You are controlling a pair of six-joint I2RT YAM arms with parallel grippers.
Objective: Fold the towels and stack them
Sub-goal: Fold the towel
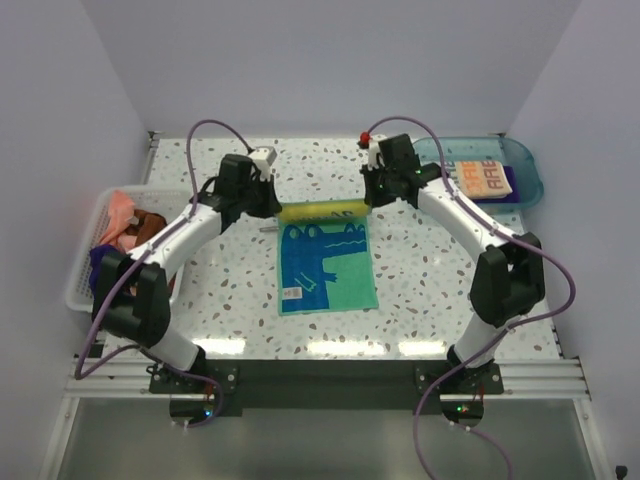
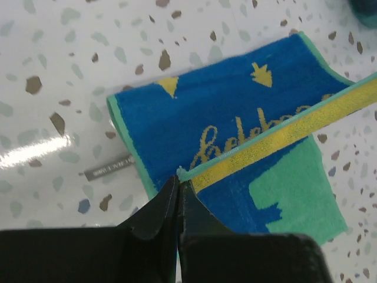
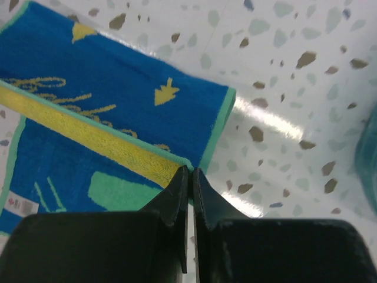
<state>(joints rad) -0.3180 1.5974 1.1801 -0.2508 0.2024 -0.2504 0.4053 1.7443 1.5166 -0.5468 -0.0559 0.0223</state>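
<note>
Clenched jaws on both arms: the left gripper (image 2: 178,177) pinches one end of the yellow edge of the crocodile towel (image 1: 328,265), and the right gripper (image 3: 190,172) pinches the other end. That edge is stretched taut just above frame centre. The towel's lower part lies flat on the table (image 1: 450,270), with open tabletop either side. At far left, a white basket (image 1: 80,290) holds a pink towel (image 1: 120,212) and a brown towel (image 1: 150,222). At upper right, a teal tray (image 1: 527,165) carries the RABBIT towel (image 1: 480,178) atop a purple towel (image 1: 500,197).

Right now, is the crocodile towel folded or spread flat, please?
Mid-fold: left gripper and right gripper hold the crocodile towel by its yellow edge, raised over the flat part.
</note>
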